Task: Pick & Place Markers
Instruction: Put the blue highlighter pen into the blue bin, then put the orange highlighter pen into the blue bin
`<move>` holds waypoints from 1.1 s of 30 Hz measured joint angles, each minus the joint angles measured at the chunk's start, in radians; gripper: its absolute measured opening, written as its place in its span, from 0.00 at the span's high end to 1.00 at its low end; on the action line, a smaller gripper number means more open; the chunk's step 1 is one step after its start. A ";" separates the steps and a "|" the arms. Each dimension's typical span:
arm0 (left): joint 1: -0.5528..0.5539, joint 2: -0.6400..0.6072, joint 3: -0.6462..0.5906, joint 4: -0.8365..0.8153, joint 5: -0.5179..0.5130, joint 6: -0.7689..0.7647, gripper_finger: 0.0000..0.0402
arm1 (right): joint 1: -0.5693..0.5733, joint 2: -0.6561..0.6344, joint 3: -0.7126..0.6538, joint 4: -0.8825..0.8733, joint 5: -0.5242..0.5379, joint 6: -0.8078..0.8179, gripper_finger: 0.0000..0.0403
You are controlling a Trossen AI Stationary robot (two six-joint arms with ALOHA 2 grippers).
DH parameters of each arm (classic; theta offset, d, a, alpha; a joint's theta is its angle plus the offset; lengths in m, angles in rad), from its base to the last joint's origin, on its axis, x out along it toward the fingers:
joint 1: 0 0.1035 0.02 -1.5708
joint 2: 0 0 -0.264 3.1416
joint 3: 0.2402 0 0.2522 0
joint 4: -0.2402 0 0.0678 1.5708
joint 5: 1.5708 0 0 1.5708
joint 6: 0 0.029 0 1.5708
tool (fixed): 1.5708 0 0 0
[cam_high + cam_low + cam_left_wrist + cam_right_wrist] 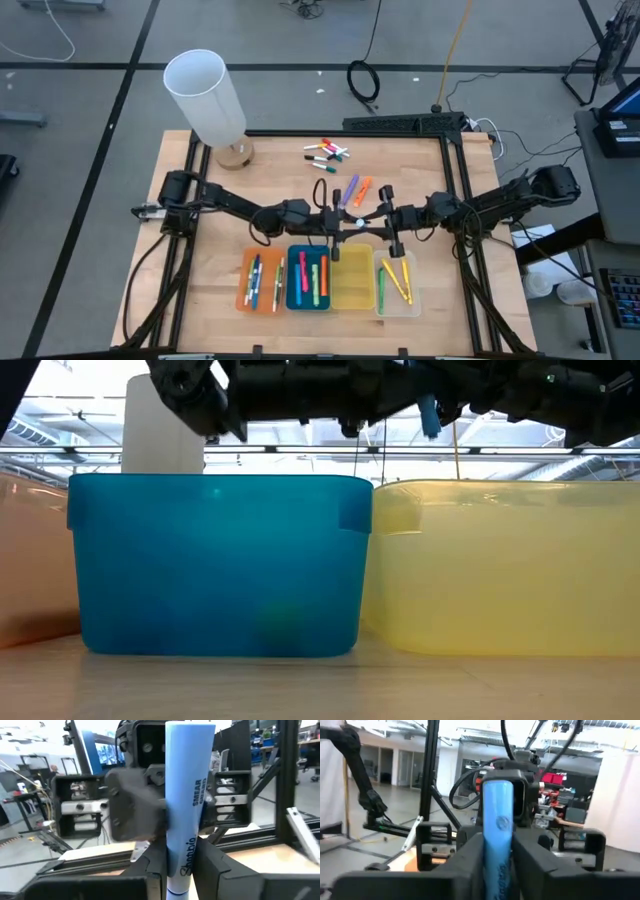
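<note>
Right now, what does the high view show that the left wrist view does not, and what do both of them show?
Only the high view shows the four trays, orange, blue, yellow and clear, with markers lying in all but the yellow one, the loose markers at the far side of the table, and the white cylinder.

Only the left wrist view shows the blue marker close up, with its printed lettering, between the left pincer fingers.

Both show the two pincers meeting at the middle; the right pincer faces the left.
</note>
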 joint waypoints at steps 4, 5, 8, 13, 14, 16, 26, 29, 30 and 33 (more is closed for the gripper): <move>-0.042 -0.083 0.000 -0.149 -0.004 -0.006 0.85 | 0.001 -0.017 0.000 -0.015 -0.005 0.020 0.59; -0.056 -0.109 0.000 -0.199 -0.007 -0.006 0.85 | 0.001 -0.025 -0.001 -0.020 -0.005 0.019 0.56; -0.106 -0.189 -0.003 -0.406 -0.007 -0.090 0.85 | -0.001 -0.054 -0.016 -0.028 0.013 0.018 0.48; -0.232 -0.242 -0.121 -0.498 -0.038 -0.352 0.85 | -0.001 -0.096 -0.042 -0.018 0.018 0.017 0.43; -0.264 -0.242 -0.159 -0.483 -0.061 -0.406 0.85 | -0.001 -0.105 -0.049 -0.024 0.029 0.017 0.43; -0.328 -0.241 -0.238 -0.435 -0.110 -0.535 0.85 | -0.002 -0.110 -0.050 -0.024 0.040 0.018 0.45; -0.440 -0.242 -0.400 -0.312 -0.326 -0.870 0.72 | -0.001 -0.121 -0.049 -0.019 0.033 0.011 0.50; -0.421 -0.242 -0.399 -0.316 -0.326 -0.808 0.54 | -0.001 -0.120 -0.049 -0.022 0.034 0.010 0.50; -0.413 -0.242 -0.399 -0.316 -0.326 -0.794 0.49 | -0.001 -0.121 -0.049 -0.024 0.035 0.010 0.50; -0.391 -0.242 -0.399 -0.315 -0.327 -0.785 0.35 | -0.001 -0.120 -0.049 -0.047 0.035 0.010 0.50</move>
